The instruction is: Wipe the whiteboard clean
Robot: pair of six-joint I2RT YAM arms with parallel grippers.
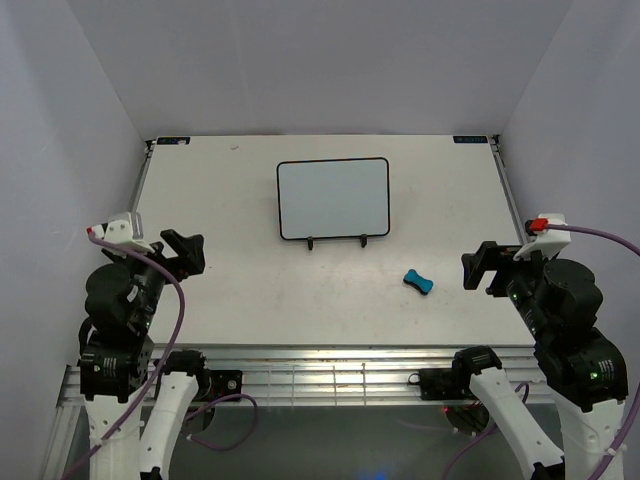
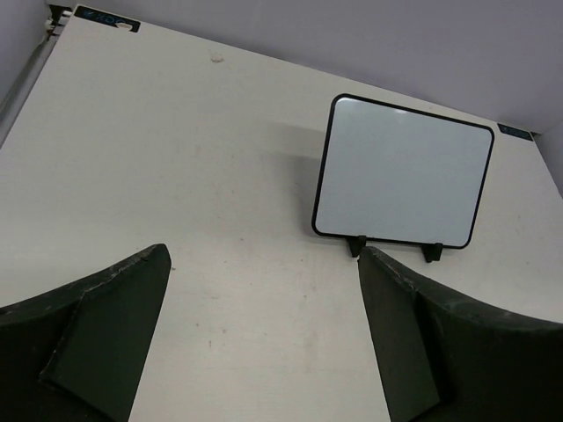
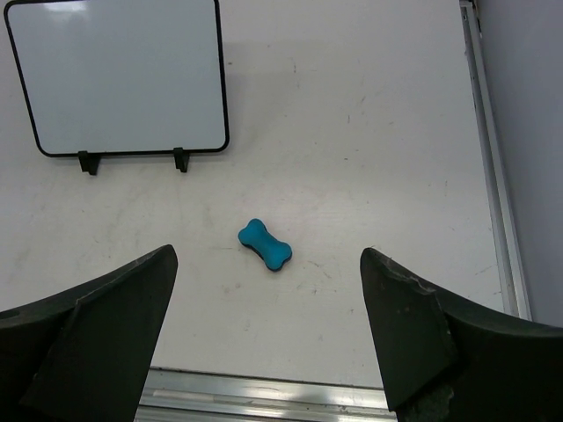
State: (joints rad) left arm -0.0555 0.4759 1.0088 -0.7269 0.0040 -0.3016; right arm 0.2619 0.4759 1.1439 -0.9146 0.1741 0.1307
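The whiteboard stands upright on a black wire stand at the middle back of the table; its face is blank white. It also shows in the left wrist view and the right wrist view. A small blue bone-shaped eraser lies flat on the table right of centre, also in the right wrist view. My left gripper is open and empty at the left side, raised above the table. My right gripper is open and empty at the right, just right of the eraser.
The white table has a metal rail along its near edge and a rail on its right side. White walls enclose the back and both sides.
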